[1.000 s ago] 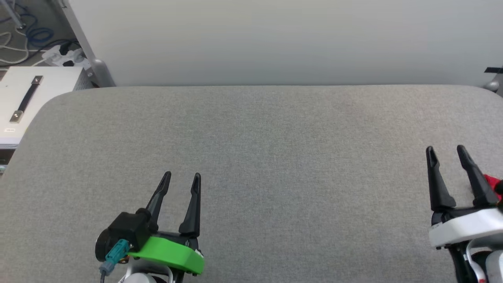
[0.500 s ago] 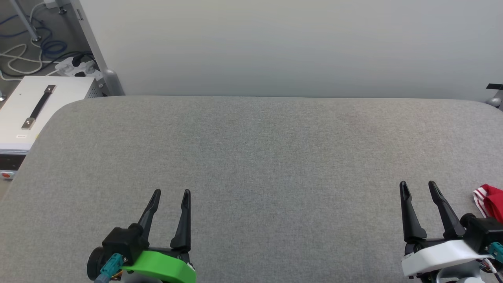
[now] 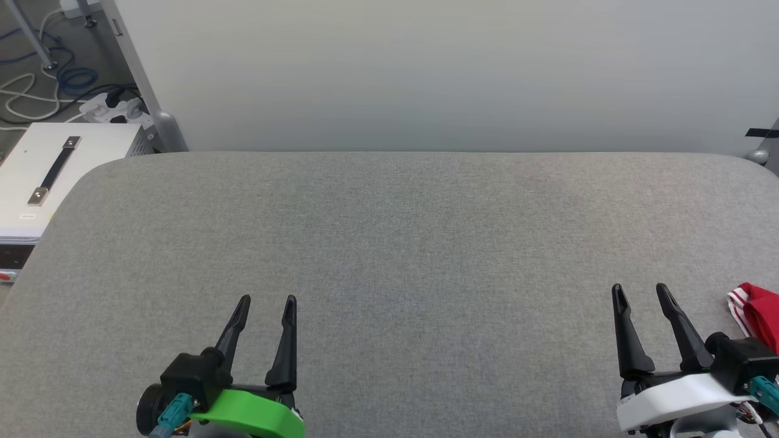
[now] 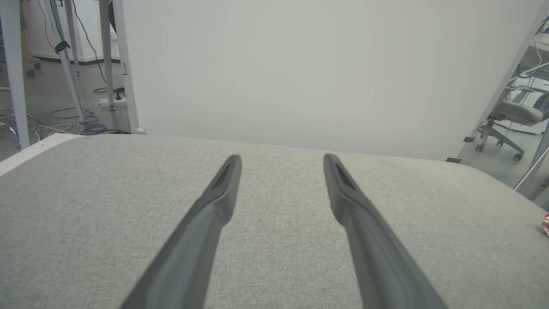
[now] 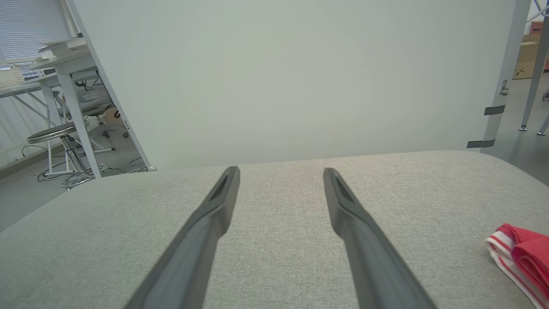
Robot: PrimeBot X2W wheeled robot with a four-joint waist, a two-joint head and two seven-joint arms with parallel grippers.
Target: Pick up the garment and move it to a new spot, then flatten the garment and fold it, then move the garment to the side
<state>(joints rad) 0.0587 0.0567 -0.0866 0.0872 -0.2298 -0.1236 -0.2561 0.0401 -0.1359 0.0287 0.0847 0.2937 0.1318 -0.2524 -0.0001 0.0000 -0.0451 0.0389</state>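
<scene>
At lower right of the head view – the garment point(image 3: 758, 313) lies bunched beside your right gripper point(image 3: 639, 287).
Likely soft, light, floppy – pinch its striped edge point(image 5: 499, 253); your right gripper and left gripper point(image 3: 268, 298) both stand spread, empty.

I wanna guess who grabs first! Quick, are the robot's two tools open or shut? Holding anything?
Left tool: open, holding nothing.
Right tool: open, holding nothing; the garment lies to its right.

The left gripper point(image 3: 266, 299), on a green wrist mount point(image 3: 249, 415), sits low at the left, jaws apart and empty, pointing forward. The right gripper point(image 3: 639, 288), on a white wrist mount point(image 3: 669, 401), sits low at the right, jaws likewise spread and empty.
</scene>
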